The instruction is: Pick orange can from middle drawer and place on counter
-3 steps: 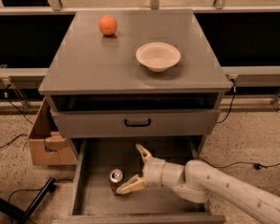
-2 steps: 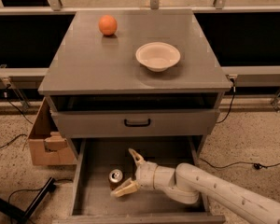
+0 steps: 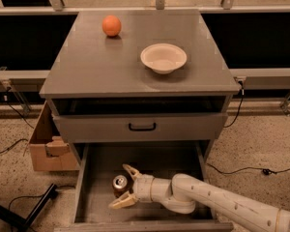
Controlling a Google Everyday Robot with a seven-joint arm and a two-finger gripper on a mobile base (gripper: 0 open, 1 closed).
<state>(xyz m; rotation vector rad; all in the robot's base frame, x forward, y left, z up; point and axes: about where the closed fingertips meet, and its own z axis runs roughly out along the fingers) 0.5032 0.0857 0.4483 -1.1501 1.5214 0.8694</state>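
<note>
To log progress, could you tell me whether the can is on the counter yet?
No, the can stands in the drawer, where the open gripper straddles it.

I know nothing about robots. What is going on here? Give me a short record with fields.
gripper: open, low in the middle drawer, straddling the orange can
orange can: upright on the drawer floor, silver top up
middle drawer: pulled out
counter: holds a white bowl and an orange fruit, no can
floor: cardboard box beside the cabinet
</note>
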